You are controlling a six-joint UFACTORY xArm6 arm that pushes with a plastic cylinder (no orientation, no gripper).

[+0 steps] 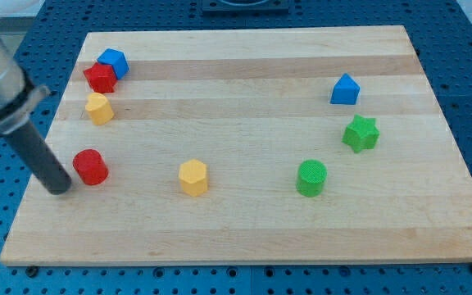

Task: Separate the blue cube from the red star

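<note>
The blue cube (114, 61) sits at the board's top left, touching the red star (100, 78) just below and left of it. My tip (59, 188) rests on the board near its left edge, well below both blocks. It stands just left of a red cylinder (90, 167). The rod slants up to the view's left edge.
A yellow block (99, 108) lies just below the red star. A yellow hexagonal block (193, 177) and a green cylinder (311, 178) sit lower middle. A green star (360, 133) and a blue block (345, 90) sit at the right. The wooden board (252, 238) lies on a blue pegboard.
</note>
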